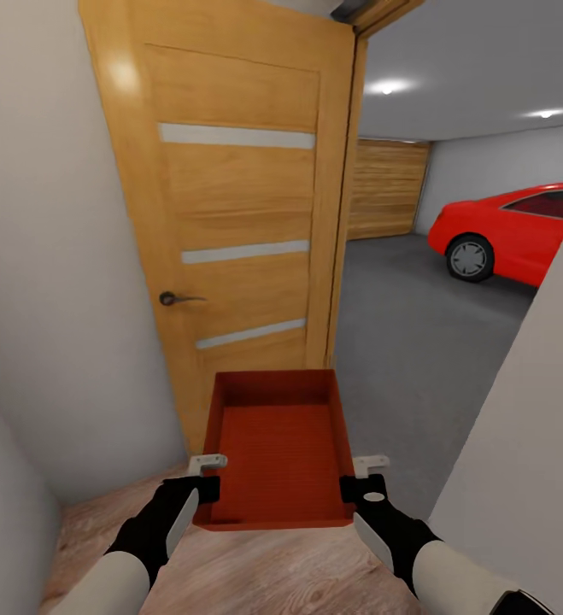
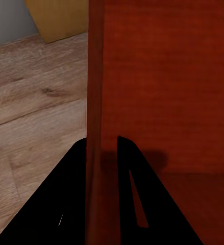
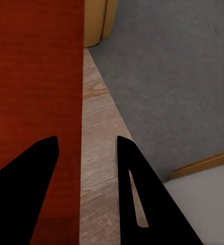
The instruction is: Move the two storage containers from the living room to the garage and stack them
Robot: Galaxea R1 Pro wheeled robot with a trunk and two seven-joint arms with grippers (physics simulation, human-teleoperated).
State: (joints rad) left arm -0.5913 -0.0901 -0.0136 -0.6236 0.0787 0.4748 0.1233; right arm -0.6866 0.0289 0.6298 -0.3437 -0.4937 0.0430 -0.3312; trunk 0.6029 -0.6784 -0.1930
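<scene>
While held (both sides), one container [image 1: 281, 444], doorway.

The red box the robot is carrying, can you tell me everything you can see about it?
The storage container is a red-orange rectangular plastic-looking bin with straight walls, no lid and nothing inside. It is held level above the wood-plank floor, long side pointing ahead, just before the open wooden door to the garage. The left gripper pinches its left wall near the close corner, one finger on each side. The right gripper is at the right wall, though its fingers look spread there.
</scene>
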